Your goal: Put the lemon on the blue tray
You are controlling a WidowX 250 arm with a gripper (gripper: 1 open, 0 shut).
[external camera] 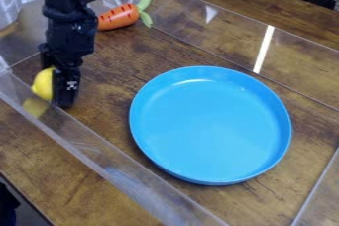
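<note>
Near the left edge of the wooden table (265, 12), as seen from the single camera view, the lemon (43, 83) is pinched by the gripper (56, 88), whose black fingers are closed against the fruit; only the yellow left part of the lemon is seen beside them. The black arm (66, 12) is seen reaching steeply down from the top left corner of the table. Whether the lemon rests on the wood or is raised just off it cannot be told. The blue tray (153, 121) is laid flat around the middle of the table, well apart from the lemon and to its right. A carrot (119, 16) with green leaves is found toward the far left corner, behind the arm. Clear plastic walls (93, 161) are seen along the near left edge.
</note>
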